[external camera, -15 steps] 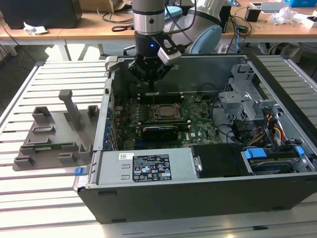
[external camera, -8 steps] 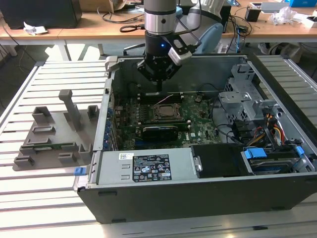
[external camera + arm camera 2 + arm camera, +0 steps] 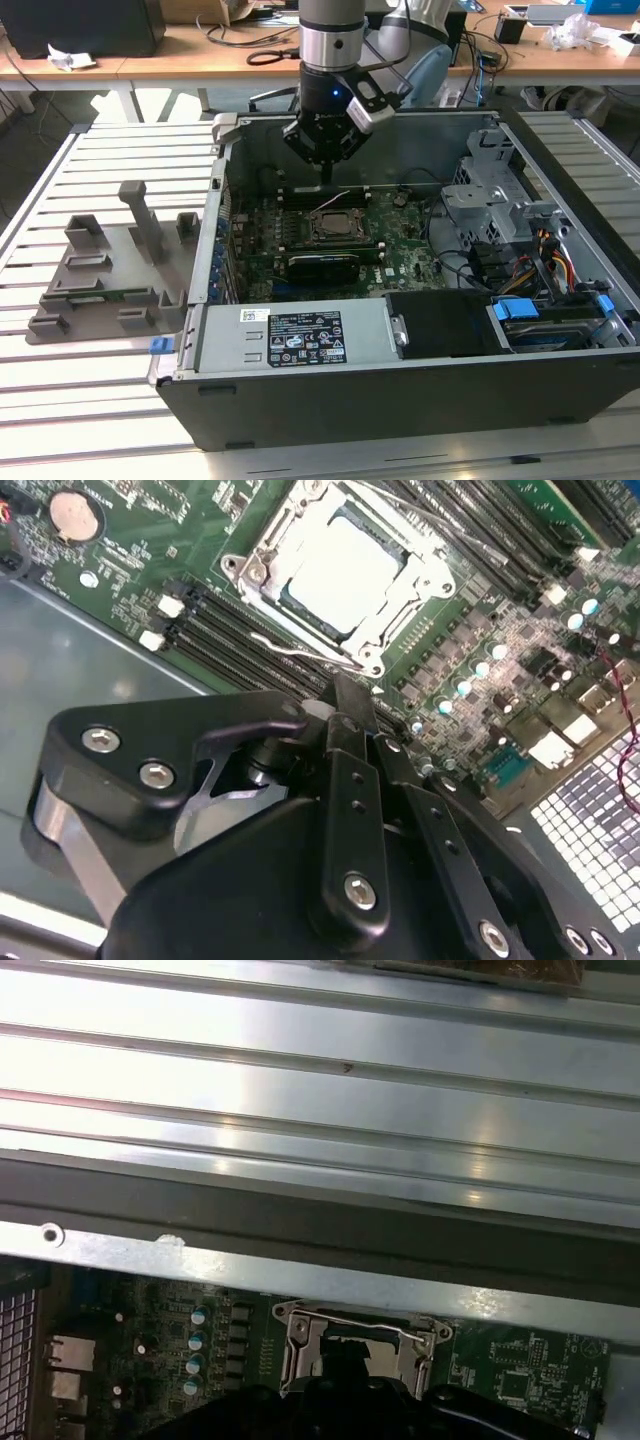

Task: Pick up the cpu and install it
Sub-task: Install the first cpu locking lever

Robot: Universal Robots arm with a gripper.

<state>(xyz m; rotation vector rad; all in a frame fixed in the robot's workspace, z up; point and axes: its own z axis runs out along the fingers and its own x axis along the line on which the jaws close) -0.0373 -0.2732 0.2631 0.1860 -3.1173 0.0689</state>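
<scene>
Cpu (image 3: 345,565) seated in socket frame (image 3: 250,570), upper centre — looks placed | tool (image 3: 326,170) above it — fingers together, gripping nothing | bracket apparently unlatched

You see a work surface (image 3: 110,180) of long pale metal slats running across the exterior view, bright with glare at the exterior view's left. Behind it stands a wooden desk (image 3: 180,55) with a light-brown top, cluttered with black cables (image 3: 260,40) and crumpled white paper (image 3: 70,60). A dark box (image 3: 85,25) sits on that desk at the far left. More white clutter (image 3: 580,30) lies at the far right. The slats (image 3: 320,1070) reflect strong overhead light in the first wrist view.
</scene>
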